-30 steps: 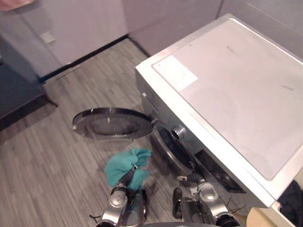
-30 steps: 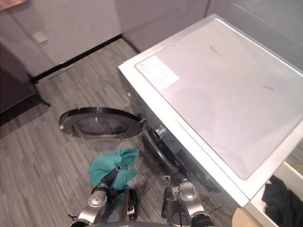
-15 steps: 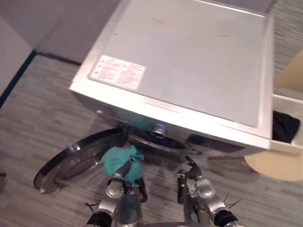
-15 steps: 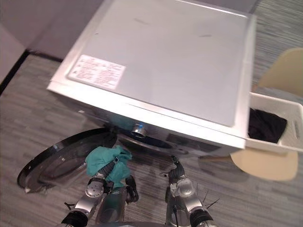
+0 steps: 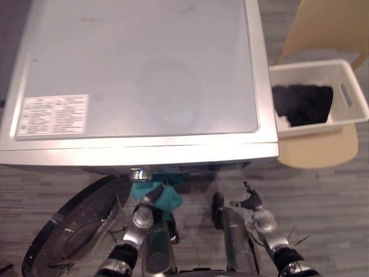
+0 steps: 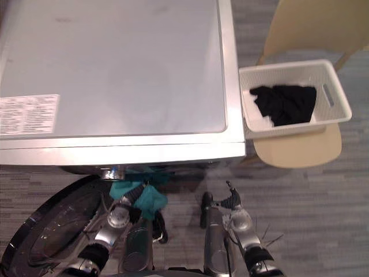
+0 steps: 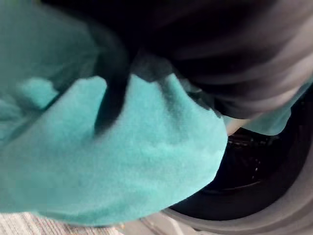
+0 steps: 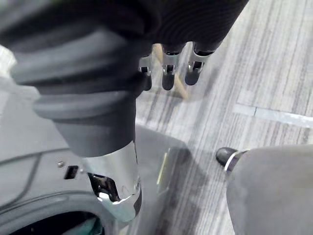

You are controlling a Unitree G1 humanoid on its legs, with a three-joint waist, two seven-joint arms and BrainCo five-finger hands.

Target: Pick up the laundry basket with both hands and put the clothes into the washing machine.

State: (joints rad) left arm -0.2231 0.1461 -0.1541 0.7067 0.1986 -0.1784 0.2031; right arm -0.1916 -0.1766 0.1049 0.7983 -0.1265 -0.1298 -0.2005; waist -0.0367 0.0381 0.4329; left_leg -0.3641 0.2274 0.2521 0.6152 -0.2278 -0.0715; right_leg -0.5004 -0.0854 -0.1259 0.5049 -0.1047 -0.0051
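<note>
My left hand (image 6: 132,197) is shut on a teal cloth (image 5: 164,196) and holds it at the mouth of the washing machine (image 5: 144,69), just under its front edge. In the left wrist view the teal cloth (image 7: 122,161) hangs in front of the dark drum opening (image 7: 244,176). The round door (image 5: 75,231) stands wide open at the lower left. My right hand (image 5: 249,202) hovers open over the floor, right of the opening, and its fingers (image 8: 167,73) hold nothing. A white laundry basket (image 5: 351,92) with black clothes (image 5: 302,104) rests on a chair at the right.
The beige chair (image 5: 317,150) under the basket stands close against the machine's right side. Grey plank floor (image 5: 323,202) stretches in front of the machine and to the right. The open door takes up the floor at the lower left.
The camera has swung round to face the machine, bringing basket and chair into view. My left hand has lowered the teal cloth to the drum opening. The right hand stays low and empty.
</note>
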